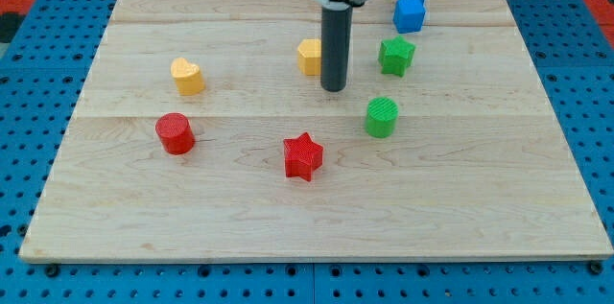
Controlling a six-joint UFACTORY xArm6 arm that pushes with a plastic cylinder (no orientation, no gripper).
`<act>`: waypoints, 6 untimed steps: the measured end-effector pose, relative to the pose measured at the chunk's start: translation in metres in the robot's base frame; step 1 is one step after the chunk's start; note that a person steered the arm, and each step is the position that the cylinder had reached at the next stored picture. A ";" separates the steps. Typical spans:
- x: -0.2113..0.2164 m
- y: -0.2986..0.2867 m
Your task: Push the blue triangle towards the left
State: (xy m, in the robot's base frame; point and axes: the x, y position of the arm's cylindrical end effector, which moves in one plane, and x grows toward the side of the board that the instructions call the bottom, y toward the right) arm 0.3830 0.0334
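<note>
The blue triangle-like block (410, 9) sits near the view's top right of the wooden board (144, 208). My tip (333, 88) is on the board below and to the left of it, well apart from it. The rod stands just right of a yellow block (309, 56), partly hiding it. A green star-like block (396, 56) lies between my tip and the blue block, to the tip's right.
A green cylinder (381, 116) lies below right of my tip. A red star (303, 156) is below it. A red cylinder (176, 133) and a yellow heart-like block (187, 76) lie at the view's left. Blue pegboard surrounds the board.
</note>
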 end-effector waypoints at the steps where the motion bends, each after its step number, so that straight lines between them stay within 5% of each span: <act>1: -0.039 -0.004; 3: -0.090 -0.137; 4: -0.092 -0.130; 6: -0.073 0.050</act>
State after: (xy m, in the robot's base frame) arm 0.3102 0.0832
